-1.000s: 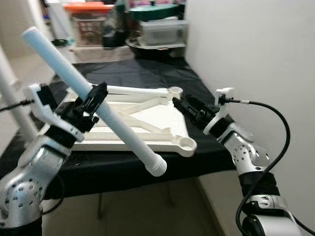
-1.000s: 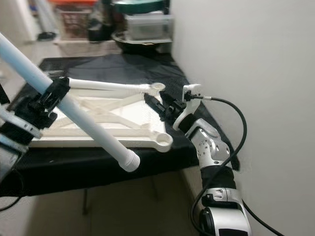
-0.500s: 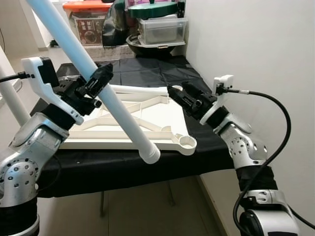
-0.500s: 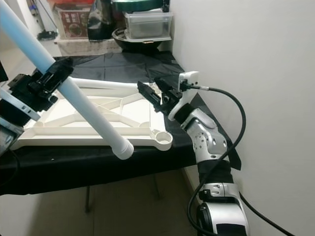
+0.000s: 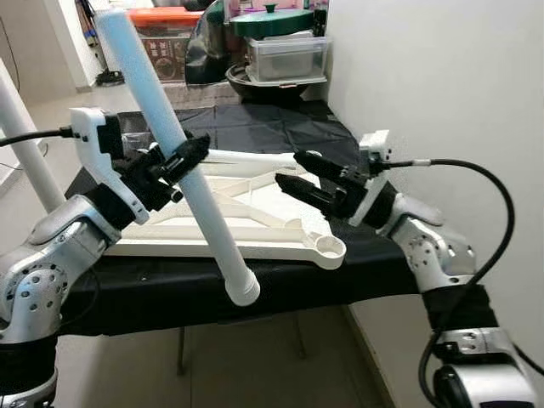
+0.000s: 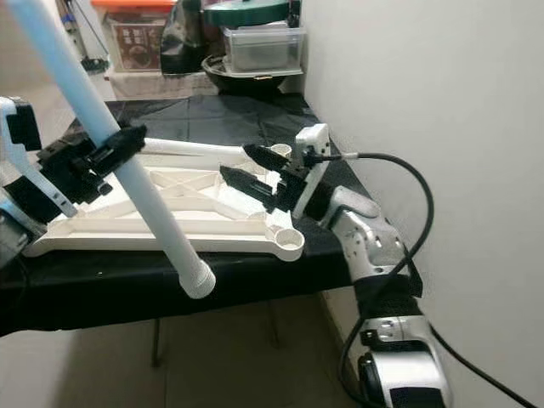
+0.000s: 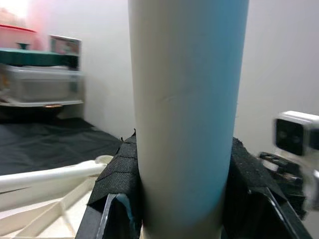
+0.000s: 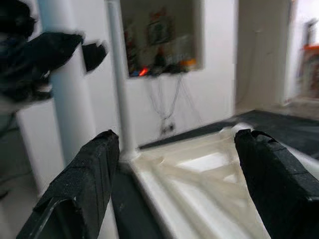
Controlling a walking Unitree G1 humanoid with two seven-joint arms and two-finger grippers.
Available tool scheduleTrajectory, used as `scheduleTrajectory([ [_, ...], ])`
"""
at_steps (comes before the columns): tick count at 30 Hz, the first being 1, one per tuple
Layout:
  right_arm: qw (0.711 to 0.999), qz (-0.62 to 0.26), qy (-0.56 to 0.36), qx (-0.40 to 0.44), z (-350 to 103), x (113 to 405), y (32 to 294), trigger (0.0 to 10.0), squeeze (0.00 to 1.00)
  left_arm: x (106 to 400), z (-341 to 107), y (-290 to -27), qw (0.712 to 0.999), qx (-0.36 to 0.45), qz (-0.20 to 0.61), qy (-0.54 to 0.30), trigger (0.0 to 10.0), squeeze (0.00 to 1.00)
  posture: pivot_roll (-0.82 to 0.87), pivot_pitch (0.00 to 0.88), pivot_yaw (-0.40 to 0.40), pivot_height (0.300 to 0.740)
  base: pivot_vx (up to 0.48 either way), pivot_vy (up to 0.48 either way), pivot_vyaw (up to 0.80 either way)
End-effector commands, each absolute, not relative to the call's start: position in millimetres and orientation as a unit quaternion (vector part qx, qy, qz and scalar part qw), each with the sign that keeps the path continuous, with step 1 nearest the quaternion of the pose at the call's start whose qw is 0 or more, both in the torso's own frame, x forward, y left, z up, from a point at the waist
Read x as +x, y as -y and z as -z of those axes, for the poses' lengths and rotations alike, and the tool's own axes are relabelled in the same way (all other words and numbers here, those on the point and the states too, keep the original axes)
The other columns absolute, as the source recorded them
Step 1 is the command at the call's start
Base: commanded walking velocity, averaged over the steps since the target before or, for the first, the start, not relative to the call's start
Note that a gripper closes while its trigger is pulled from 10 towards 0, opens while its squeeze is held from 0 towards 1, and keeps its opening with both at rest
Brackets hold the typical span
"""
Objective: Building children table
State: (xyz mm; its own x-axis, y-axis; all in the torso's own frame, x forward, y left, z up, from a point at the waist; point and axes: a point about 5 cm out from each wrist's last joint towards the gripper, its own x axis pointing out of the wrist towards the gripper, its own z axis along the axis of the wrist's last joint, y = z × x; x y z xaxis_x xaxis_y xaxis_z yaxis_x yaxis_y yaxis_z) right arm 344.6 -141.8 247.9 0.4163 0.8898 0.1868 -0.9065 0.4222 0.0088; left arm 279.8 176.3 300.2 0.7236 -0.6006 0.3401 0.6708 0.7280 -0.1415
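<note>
The white tabletop [image 5: 255, 212] lies upside down on the black-draped table [image 5: 280, 127], ribbed underside up, with round leg sockets at its corners — the near one [image 5: 327, 247] open and unfilled. One leg already stands fitted in the socket at the left corner, so the build seems to be at an early stage.

The left gripper [image 5: 174, 161] is clamped around a white tubular table leg [image 5: 183, 157], held at a slant above the tabletop with its ringed lower end [image 5: 244, 291] hanging past the table's front edge, near that socket but not in it. The right gripper [image 5: 306, 174] hovers over the tabletop's right side, fingers spread wide and holding nothing.

Left to do, by my reading: seat this leg, then the others.
</note>
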Motion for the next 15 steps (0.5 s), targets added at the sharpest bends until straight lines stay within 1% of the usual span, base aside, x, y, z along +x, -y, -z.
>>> scheduleTrajectory([
  [1,0.827,-0.556,0.068,0.052,-249,345,139,10.0,0.00,279,-304,-175,0.916,-0.115,0.359,0.136,10.0,0.00,0.03,0.000,0.015,0.740,0.000,0.000,0.00],
  [3,0.823,-0.563,0.056,0.048,-248,345,142,10.0,0.00,280,-304,-175,0.915,-0.115,0.361,0.136,10.0,0.00,0.03,0.000,0.014,0.740,0.000,0.000,0.00],
  [5,0.812,-0.582,0.040,0.025,-243,344,143,10.0,0.00,282,-305,-174,0.913,-0.117,0.364,0.141,10.0,0.00,0.03,0.000,0.008,0.740,0.000,0.000,0.00],
  [6,0.812,-0.582,0.040,0.025,-243,344,143,10.0,0.00,282,-305,-174,0.913,-0.117,0.364,0.141,10.0,0.00,0.03,0.000,0.008,0.740,0.000,0.000,0.00],
  [7,0.818,-0.573,0.047,0.014,-243,345,139,10.0,0.00,284,-305,-174,0.911,-0.122,0.367,0.146,10.0,0.00,0.03,0.000,0.008,0.740,0.000,0.000,0.00],
  [9,0.818,-0.573,0.047,0.014,-243,345,139,10.0,0.00,284,-305,-174,0.911,-0.122,0.367,0.146,10.0,0.00,0.03,0.000,0.008,0.740,0.000,0.000,0.00],
  [10,0.832,-0.552,0.041,0.027,-243,349,135,10.0,0.00,285,-305,-174,0.910,-0.120,0.368,0.148,10.0,0.00,0.03,0.000,0.008,0.740,0.000,0.000,0.00],
  [11,0.845,-0.533,0.047,0.015,-243,352,129,10.0,0.00,287,-304,-174,0.912,-0.118,0.365,0.148,10.0,0.00,0.04,0.000,0.004,0.740,0.000,0.000,0.00],
  [12,0.845,-0.533,0.047,0.015,-243,352,129,10.0,0.00,287,-304,-174,0.912,-0.118,0.365,0.148,10.0,0.00,0.04,0.000,0.004,0.740,0.000,0.000,0.00],
  [13,0.862,-0.505,0.050,0.017,-241,356,124,10.0,0.00,290,-303,-175,0.916,-0.116,0.354,0.153,10.0,0.00,0.04,0.000,0.004,0.740,0.000,0.000,-0.69],
  [14,0.862,-0.505,0.050,0.017,-241,356,124,10.0,0.00,290,-303,-175,0.916,-0.116,0.354,0.153,10.0,0.00,0.04,0.000,0.004,0.740,0.000,0.000,-0.69],
  [15,0.876,-0.479,0.053,0.020,-239,358,121,10.0,0.00,293,-303,-175,0.919,-0.119,0.342,0.157,10.0,0.00,0.04,0.000,0.006,0.740,0.000,0.000,-0.74],
])
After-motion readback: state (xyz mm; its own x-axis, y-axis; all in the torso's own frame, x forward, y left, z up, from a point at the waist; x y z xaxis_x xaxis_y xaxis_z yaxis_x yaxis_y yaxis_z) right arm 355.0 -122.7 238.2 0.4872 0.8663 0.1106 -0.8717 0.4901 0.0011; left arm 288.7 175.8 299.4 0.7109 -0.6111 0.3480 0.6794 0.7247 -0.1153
